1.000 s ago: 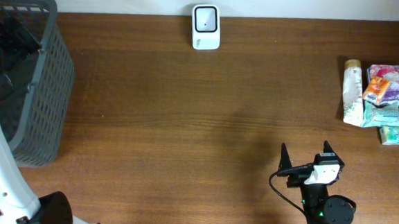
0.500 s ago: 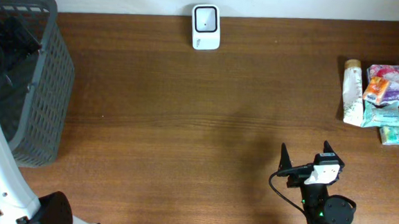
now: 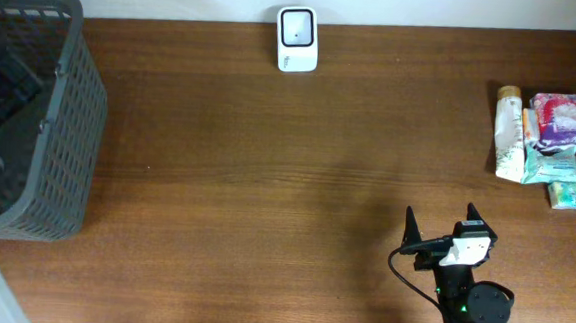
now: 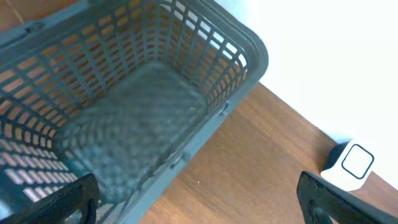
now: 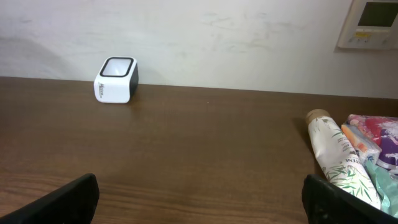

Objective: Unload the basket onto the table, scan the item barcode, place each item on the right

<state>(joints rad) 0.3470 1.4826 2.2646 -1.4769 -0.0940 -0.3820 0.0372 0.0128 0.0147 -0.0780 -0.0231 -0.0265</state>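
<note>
Risk one is pick ambiguity: the items sit bunched at the right edge of the overhead frame, with the tube tight against the green packet, the pink packet just beside, and the small pack at the bottom of the cluster. Wide fingers coming down on one would likely shove or drag a neighbour. Risk two: no barcode shows in any view, so whatever gets lifted may meet the scanner wrong side first and need turning in the air, where a round tube or slick soft pack could slip. Risk three: the scanner is at top centre by the wall, well apart from the cluster, so a long carry on a weak grip is a drop hazard. Hands: the right gripper is at lower right of the overhead, jaws spread wide, empty, near the cluster but apart from it. The left gripper is also wide and empty, over the grey basket at far left, probably in play. Likeliest target for the right gripper is the tube: white with green leaf print, tan cap toward the wall, lying flat. It looks soft-walled, so expect some squash under a firm pinch. Packet print is too small to read.
</note>
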